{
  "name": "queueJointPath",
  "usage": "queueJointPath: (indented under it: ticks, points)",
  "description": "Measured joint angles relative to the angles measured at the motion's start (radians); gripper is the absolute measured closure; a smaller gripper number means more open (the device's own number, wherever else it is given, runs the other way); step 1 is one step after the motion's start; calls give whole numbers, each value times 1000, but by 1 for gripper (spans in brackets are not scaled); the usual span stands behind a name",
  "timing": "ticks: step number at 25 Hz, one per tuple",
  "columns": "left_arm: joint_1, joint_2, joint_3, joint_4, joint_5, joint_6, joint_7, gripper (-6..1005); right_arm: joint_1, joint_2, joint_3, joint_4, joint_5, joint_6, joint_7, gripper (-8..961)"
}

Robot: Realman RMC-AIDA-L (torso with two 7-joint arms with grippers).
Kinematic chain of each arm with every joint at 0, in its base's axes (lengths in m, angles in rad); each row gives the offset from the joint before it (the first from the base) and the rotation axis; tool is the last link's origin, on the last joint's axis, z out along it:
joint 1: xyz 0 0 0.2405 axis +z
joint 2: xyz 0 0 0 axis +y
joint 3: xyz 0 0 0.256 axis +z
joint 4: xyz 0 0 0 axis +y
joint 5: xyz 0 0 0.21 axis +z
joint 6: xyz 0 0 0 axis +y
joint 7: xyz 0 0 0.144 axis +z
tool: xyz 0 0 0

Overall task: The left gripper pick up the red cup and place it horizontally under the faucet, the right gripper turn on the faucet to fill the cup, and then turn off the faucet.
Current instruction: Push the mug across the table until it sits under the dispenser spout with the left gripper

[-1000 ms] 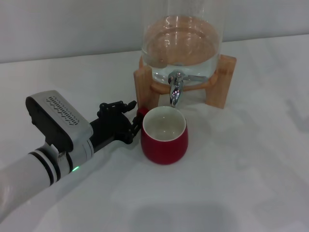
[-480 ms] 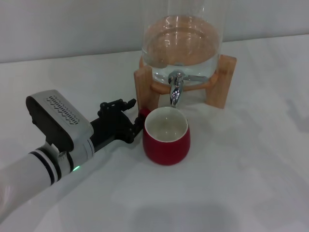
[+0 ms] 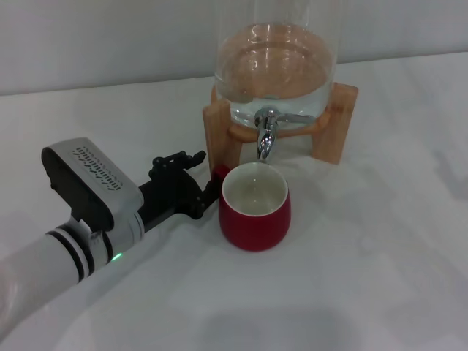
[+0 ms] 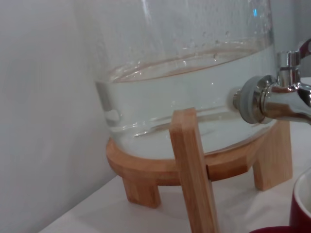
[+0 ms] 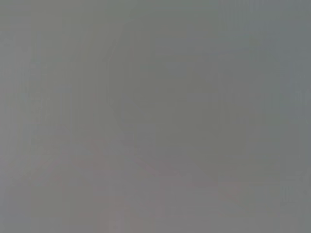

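Observation:
The red cup stands upright on the white table, its cream inside open upward, just below and in front of the chrome faucet. My left gripper reaches in from the left and is part open at the cup's small red handle at its left side. The left wrist view shows the faucet close up and a sliver of the cup's rim. No water runs from the spout. The right gripper is out of view; the right wrist view is plain grey.
The clear glass dispenser, partly filled with water, sits on a wooden stand at the back of the white table. A stand leg is close to my left gripper. A pale wall lies behind.
My left gripper has slid the red cup a little to the right, so it sits more directly under the faucet spout.

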Motion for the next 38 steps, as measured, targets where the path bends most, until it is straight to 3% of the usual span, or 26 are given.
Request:
queueJointPath:
  ticks: [38]
  points:
    - [50,0,-26,-47,5,6,85,516,3,0,-7,-8,0,2,3,201]
